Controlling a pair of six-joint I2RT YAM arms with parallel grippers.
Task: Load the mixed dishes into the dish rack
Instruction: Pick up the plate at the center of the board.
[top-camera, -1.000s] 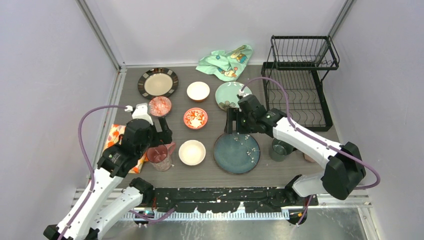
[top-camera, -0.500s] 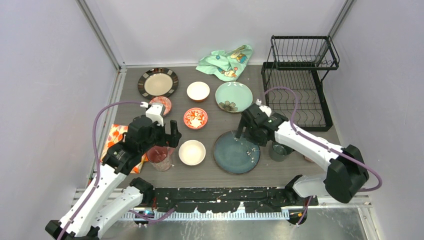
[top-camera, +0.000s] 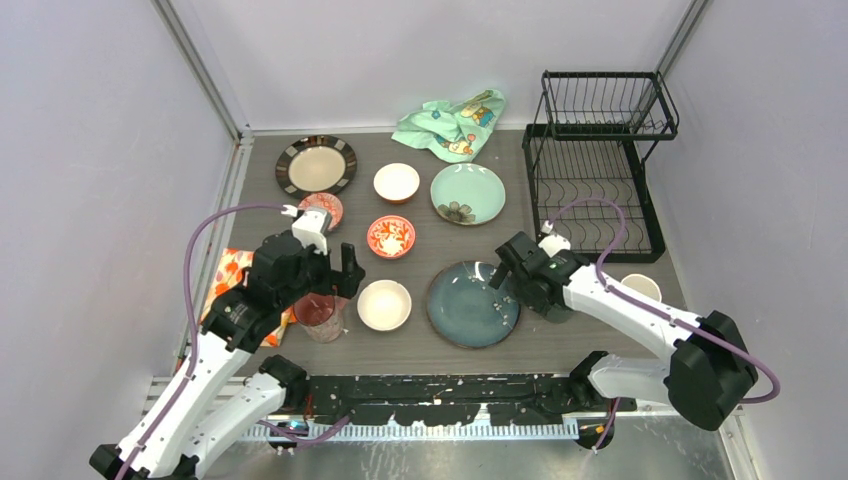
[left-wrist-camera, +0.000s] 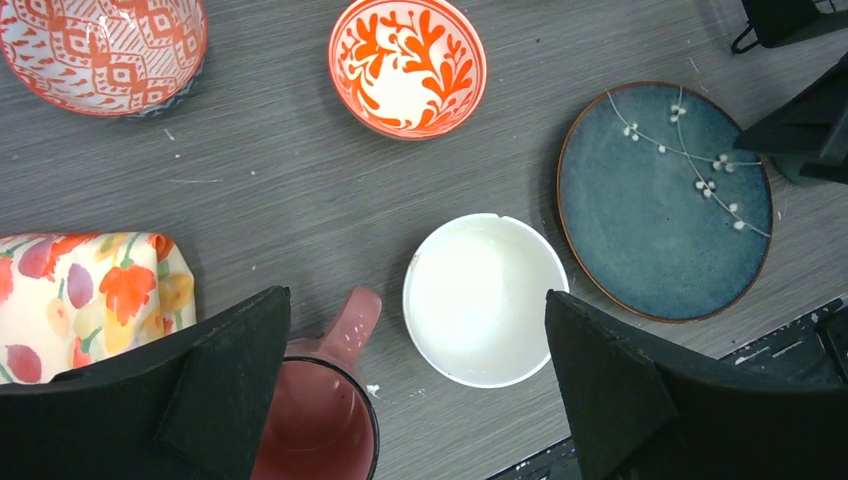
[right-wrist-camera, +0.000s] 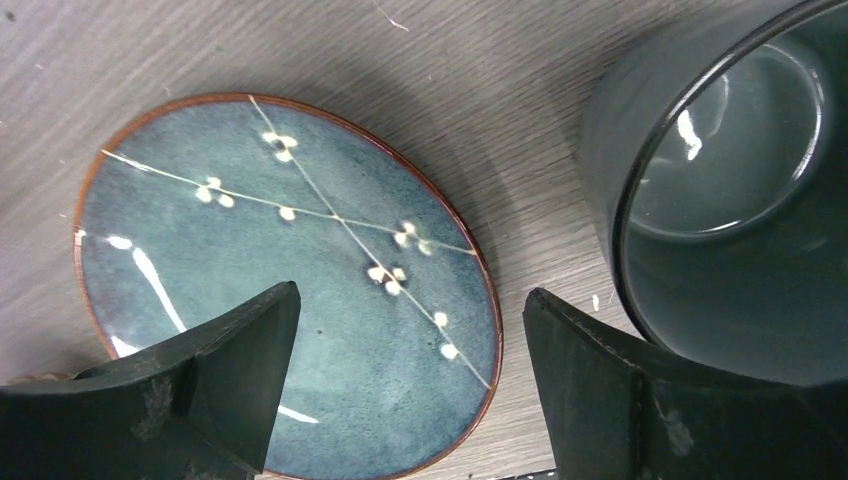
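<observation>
Ana: Three plates lie flat on the table (top-camera: 415, 345): the dark-rimmed beige plate (top-camera: 316, 165) far left, the pale green plate (top-camera: 467, 193) near the left side of the dish rack (top-camera: 608, 105), and the dark blue-green plate (top-camera: 465, 305) near centre. Where does the rack sit?

Ben: Far right corner. Black wire, two tiers. Every dish noted here sits outside it, on the tabletop.

Ana: State of the left gripper (left-wrist-camera: 415, 300)?

Ben: Fingers spread wide, holding nothing. It hangs over the pink cup (left-wrist-camera: 320, 420) and the white bowl (left-wrist-camera: 485, 300). In the wrist view the cup is by its left finger and the bowl lies between the two. The orange floral cloth (left-wrist-camera: 90, 290) is beside the cup, and the red patterned bowl (left-wrist-camera: 407, 65) is farther out.

Ana: And the right gripper (right-wrist-camera: 410, 298)?

Ben: Also wide, gripping nothing. It is low over the gap between the dark blue-green plate's rim and the dark green cup (right-wrist-camera: 730, 190). The cup stands upright, near the plate but apart from it. From above, the arm hides most of the cup.

Ana: Anything else?

Ben: The mint-green cloth (top-camera: 452, 122) is crumpled at the far edge, left of the rack.
</observation>
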